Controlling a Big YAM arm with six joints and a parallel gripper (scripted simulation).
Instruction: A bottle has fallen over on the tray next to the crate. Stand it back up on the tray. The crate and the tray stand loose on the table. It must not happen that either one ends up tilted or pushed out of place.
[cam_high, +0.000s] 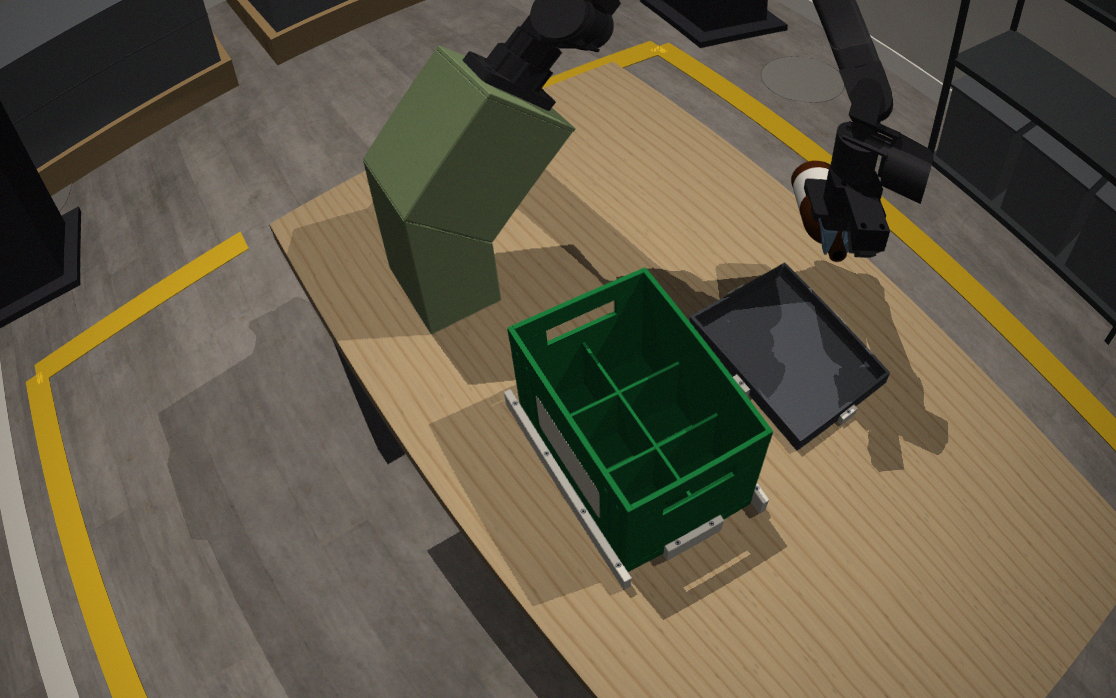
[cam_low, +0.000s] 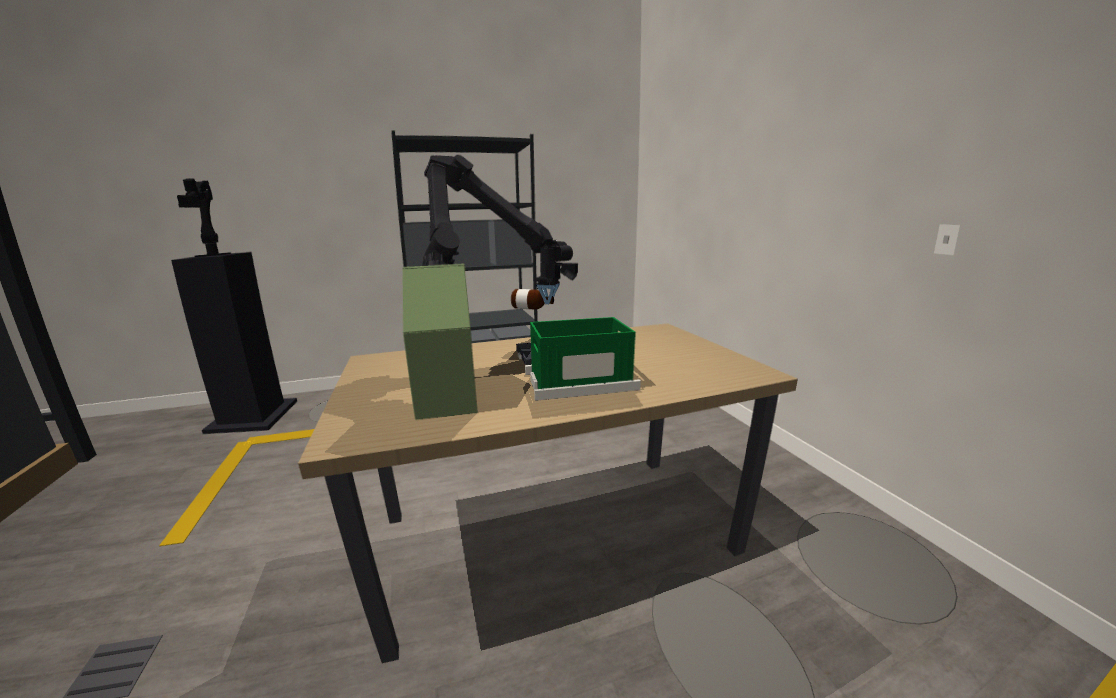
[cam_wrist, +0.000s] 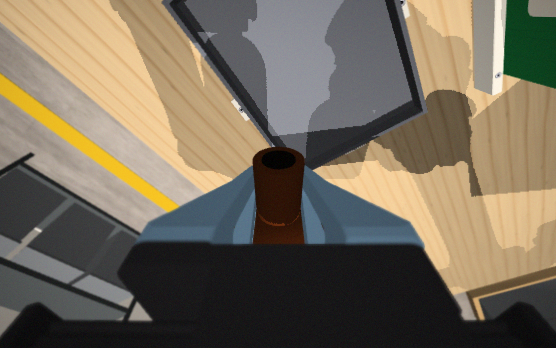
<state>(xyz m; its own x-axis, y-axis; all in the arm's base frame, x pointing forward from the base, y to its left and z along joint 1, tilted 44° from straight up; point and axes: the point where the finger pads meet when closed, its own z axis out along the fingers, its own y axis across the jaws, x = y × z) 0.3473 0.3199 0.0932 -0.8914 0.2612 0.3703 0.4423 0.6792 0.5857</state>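
My gripper (cam_high: 839, 238) is shut on the neck of a brown bottle (cam_high: 807, 198) with a white label and holds it high above the table, lying roughly level. In the wrist view the bottle's open mouth (cam_wrist: 278, 160) points out between my blue fingers. The dark grey tray (cam_high: 788, 352) lies empty on the table below and in front of the gripper, next to the green crate (cam_high: 637, 403). In the exterior view the bottle (cam_low: 525, 297) hangs level above and behind the crate (cam_low: 582, 352); the tray is mostly hidden there.
A tall olive-green box (cam_high: 448, 189) stands on the table to the left of the crate. The crate has several empty compartments and sits in grey brackets (cam_high: 563, 485). A dark shelf rack (cam_low: 465, 222) stands behind the table. The table's far edge is close to the tray.
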